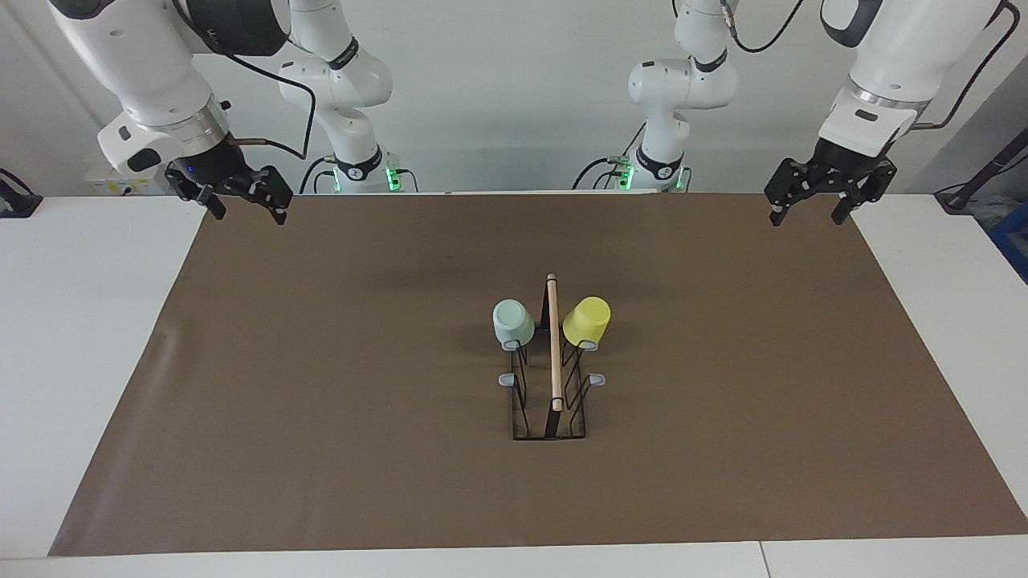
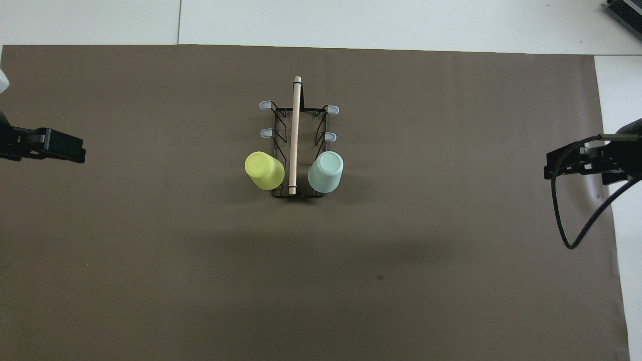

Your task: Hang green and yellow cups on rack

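Facing view showed the pale mint-green plastic tumbler [image 1: 513, 323] and bright yellow plastic tumbler [image 1: 586, 320] hung upturned on the black wire rack's [image 1: 549, 417] prongs nearest the robots, probably to drain; the left gripper [image 1: 811, 202] and right gripper [image 1: 245, 197] waited apart, fingers spread, holding nothing.

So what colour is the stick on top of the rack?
Light wood on the stick, atop the black rack; the overhead view shows it best.

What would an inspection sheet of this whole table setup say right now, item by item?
Surface: brown mat on a white table.
Job's things: green cup and yellow cup hang upturned on the rack, on the prongs nearest the robots; four prongs bare.
Clutter: black ribbed object, top right in the overhead view.
Grippers: left gripper and right gripper open, empty, raised over the mat's left and right edges, waiting.
Cables: black cable loops by the right gripper.
Surroundings: white wall.
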Available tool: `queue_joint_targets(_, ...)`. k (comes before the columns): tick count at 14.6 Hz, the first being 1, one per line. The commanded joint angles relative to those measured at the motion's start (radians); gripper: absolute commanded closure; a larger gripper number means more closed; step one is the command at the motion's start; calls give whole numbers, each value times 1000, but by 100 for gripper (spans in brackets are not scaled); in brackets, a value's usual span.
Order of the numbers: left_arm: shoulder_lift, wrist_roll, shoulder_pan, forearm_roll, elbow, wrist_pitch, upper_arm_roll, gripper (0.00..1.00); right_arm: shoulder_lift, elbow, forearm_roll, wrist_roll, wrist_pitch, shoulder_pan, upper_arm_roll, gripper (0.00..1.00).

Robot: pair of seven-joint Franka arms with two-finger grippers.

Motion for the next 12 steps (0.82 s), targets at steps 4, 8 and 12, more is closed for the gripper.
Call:
queue_joint_targets(4, -91, 27, 23, -15, -138, 6, -9, 0, -4, -9, 0, -5, 10, -4, 3, 0)
queue_joint_targets(8, -92, 26, 26, -13, -145, 13, -6, 0, -10, -32, 2, -4, 83, -4, 3, 0)
queue_joint_targets(12, -92, 35, 38, -13, -140, 16, -9, 0, -10, -32, 2, -10, 81, -4, 5, 0)
